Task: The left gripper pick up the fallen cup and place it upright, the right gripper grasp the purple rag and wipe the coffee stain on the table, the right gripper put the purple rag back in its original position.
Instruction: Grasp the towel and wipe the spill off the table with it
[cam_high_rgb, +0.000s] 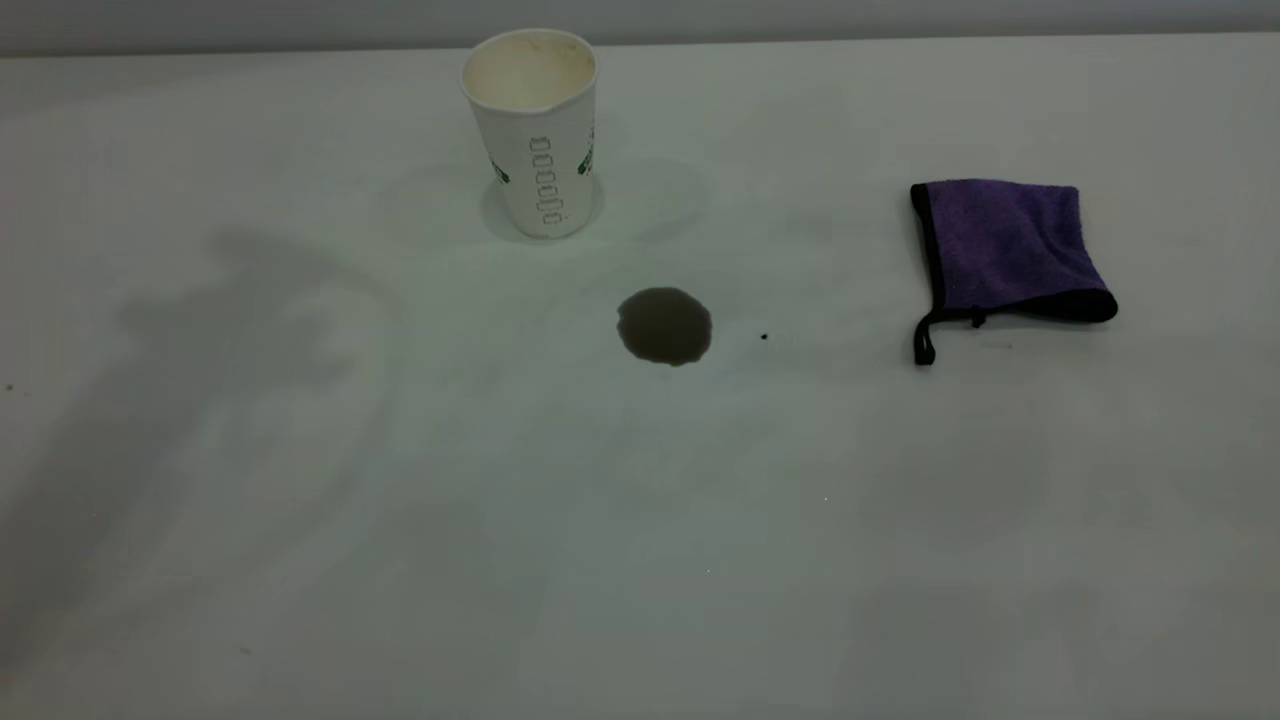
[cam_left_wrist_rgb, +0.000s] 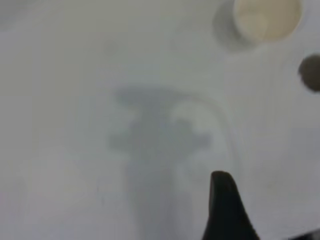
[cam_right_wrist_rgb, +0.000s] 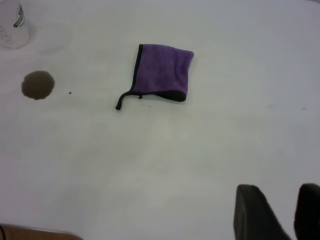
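The white paper cup (cam_high_rgb: 533, 130) stands upright at the back of the table (cam_high_rgb: 640, 560), its cream inside showing; it also shows in the left wrist view (cam_left_wrist_rgb: 267, 19). The brown coffee stain (cam_high_rgb: 665, 325) lies in front of the cup, also seen in the right wrist view (cam_right_wrist_rgb: 37, 85). The purple rag (cam_high_rgb: 1005, 250) lies flat at the right, its loop toward the front; the right wrist view shows it too (cam_right_wrist_rgb: 162, 72). My left gripper (cam_left_wrist_rgb: 270, 220) is open and empty above bare table, to the left of the cup. My right gripper (cam_right_wrist_rgb: 282, 210) is empty, fingers a little apart, well short of the rag.
A tiny black speck (cam_high_rgb: 764, 337) lies to the right of the stain. The left arm's shadow falls on the table's left part (cam_high_rgb: 250, 330). Neither arm shows in the exterior view. The table's far edge (cam_high_rgb: 900, 38) runs just behind the cup.
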